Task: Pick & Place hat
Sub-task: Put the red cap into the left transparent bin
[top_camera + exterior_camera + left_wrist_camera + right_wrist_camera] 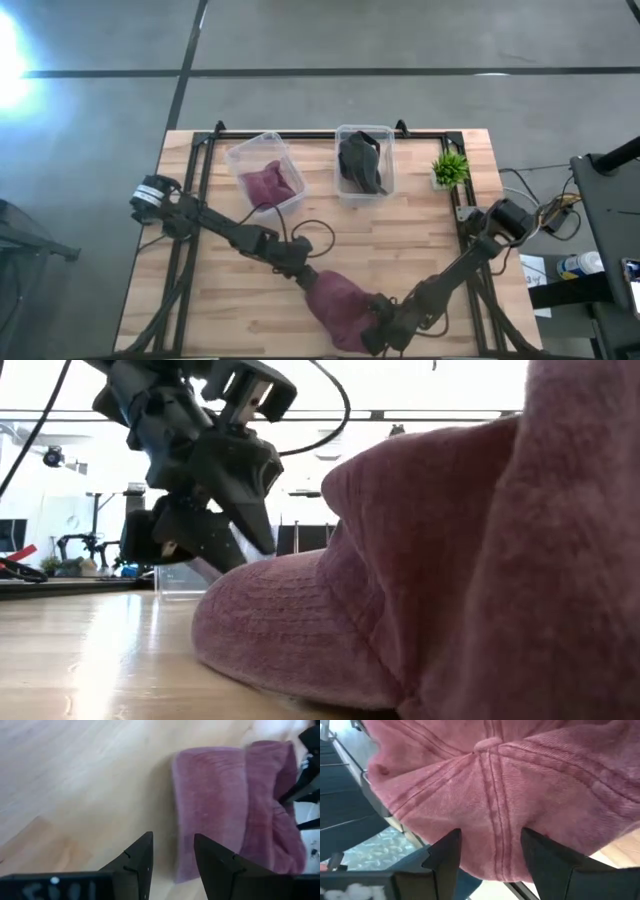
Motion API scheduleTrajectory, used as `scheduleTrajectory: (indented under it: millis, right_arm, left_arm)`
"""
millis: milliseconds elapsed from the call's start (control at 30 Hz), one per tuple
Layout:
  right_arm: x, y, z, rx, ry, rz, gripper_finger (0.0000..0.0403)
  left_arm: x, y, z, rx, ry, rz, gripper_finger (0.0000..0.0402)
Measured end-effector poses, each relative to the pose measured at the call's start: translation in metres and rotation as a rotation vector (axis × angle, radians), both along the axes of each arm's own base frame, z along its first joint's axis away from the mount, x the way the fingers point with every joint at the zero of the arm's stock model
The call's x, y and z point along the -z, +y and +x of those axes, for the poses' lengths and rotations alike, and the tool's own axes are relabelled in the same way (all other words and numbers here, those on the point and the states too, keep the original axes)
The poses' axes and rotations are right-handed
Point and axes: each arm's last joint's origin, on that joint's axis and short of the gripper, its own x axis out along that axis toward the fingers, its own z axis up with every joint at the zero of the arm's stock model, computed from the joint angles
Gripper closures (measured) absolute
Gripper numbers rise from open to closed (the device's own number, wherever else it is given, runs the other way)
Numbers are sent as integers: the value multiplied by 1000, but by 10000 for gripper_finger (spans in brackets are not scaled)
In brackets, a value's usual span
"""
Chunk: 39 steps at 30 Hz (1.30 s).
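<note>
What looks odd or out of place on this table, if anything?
The maroon hat lies loose on the bare wood at the table's front edge, not in a bin. Another maroon item already sits in the left clear bin, a dark one in the right bin. Both grippers, left and right, flank the hat, open.

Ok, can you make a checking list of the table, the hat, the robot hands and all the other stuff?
Surface: wooden table, bare at its left.
Job's things: pink hat at the near edge; two clear bins at the back, left bin holding pink cloth, right bin holding dark cloth.
Clutter: small plant at the back right.
Grippers: left gripper open beside the hat's brim; right gripper open against the hat's crown.
Cables: black cable looping over the left arm.
Surroundings: grey floor; nobody seen.
</note>
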Motion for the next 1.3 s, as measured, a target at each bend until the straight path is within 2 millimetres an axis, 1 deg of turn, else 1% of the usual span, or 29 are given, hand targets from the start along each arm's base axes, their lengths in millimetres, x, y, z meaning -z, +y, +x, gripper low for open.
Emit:
scheduleTrajectory:
  millis: [133, 267, 467, 633, 800, 867, 933, 1300]
  right_arm:
    - [7, 1, 1, 4, 16, -8, 199]
    - [9, 0, 0, 7, 33, -10, 199]
    - [12, -3, 2, 18, 42, -18, 199]
    - [16, -3, 4, 6, 58, -7, 200]
    - [17, -3, 4, -10, 61, -9, 200]
    - [17, -5, 5, -10, 62, -12, 200]
    - [18, -7, 7, -14, 59, -17, 200]
    - [18, -34, 29, -4, 3, -88, 200]
  left_arm:
    - [2, 0, -1, 10, 6, 15, 266]
    - [7, 0, 0, 17, 13, 23, 266]
    - [17, -5, 11, 27, -52, -36, 266]
    - [10, -10, 21, 48, -181, -119, 266]
    - [4, -10, 24, 46, -229, -135, 266]
    - [1, -11, 26, 53, -273, -163, 266]
    - [-2, -14, 27, 64, -309, -192, 266]
    - [0, -30, 32, 108, -309, -181, 266]
